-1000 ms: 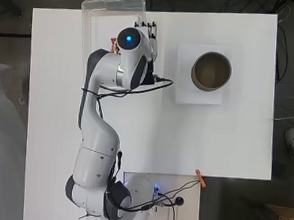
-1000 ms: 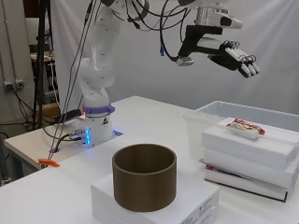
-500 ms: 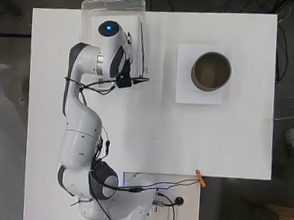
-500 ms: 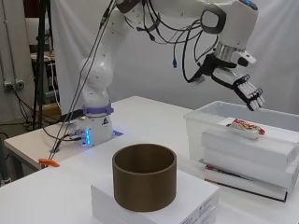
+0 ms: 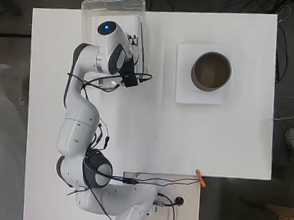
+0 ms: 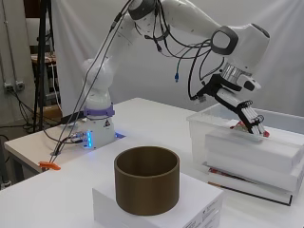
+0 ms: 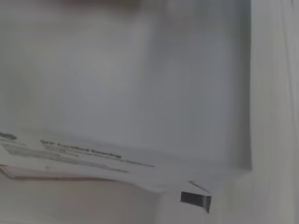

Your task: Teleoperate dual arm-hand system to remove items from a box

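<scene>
Hand [image 6: 247,113] now lower, straight-fingered on red packet [image 6: 240,126] in clear box [image 6: 202,137]; label print partly readable.

Box [image 5: 88,8] at the table's [image 5: 150,140] far left corner; cylinder [image 5: 211,71] on a flat carton [image 5: 184,94] to its right.

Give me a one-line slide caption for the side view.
Hand with straight fingers reaches a small red item atop white boxes in the clear bin.
</scene>
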### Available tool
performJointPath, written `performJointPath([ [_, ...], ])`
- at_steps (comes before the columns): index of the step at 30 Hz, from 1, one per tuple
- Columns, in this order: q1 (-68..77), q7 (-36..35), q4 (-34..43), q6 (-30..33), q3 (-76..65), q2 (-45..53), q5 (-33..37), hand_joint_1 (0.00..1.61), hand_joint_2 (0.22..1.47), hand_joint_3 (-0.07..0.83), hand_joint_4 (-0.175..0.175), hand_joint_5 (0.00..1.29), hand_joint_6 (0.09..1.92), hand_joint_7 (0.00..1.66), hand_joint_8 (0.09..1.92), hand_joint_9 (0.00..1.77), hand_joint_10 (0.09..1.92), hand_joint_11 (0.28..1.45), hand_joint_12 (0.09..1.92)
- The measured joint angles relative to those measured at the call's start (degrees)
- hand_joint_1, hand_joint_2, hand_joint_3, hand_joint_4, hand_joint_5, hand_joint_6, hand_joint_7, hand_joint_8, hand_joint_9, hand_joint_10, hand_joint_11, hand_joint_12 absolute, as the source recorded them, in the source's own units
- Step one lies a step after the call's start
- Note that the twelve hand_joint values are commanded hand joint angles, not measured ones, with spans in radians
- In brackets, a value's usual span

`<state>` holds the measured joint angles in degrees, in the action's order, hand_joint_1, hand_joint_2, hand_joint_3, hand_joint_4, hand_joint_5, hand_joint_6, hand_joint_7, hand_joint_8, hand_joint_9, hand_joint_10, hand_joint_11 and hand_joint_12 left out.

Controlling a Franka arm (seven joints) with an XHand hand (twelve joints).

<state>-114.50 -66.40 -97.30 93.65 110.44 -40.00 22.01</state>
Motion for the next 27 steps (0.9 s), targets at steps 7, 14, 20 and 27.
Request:
performJointPath([
  [7, 0.0, 1.2, 0.7, -1.5, 1.6, -1.9, -4.9, 0.10, 0.85, 0.004, 0.109, 0.22, 0.09, 0.20, 0.09, 0.32, 0.09, 0.43, 0.09],
  [14, 2.1, 1.6, 0.4, 4.0, 0.2, -5.3, -2.7, 0.98, 1.16, -0.009, 0.171, 0.84, 1.69, 1.18, 1.73, 1.41, 1.74, 1.09, 1.66],
  [20, 8.7, -1.0, -11.0, 16.7, -5.9, -6.0, 12.1, 1.03, 1.22, 0.006, 0.175, 0.81, 1.92, 1.19, 1.92, 1.44, 1.92, 1.13, 1.82],
  [27, 12.6, -2.2, -10.5, 18.1, -10.8, -6.1, 11.3, 1.05, 1.24, 0.007, 0.175, 0.79, 1.92, 1.17, 1.92, 1.42, 1.92, 1.12, 1.81],
])
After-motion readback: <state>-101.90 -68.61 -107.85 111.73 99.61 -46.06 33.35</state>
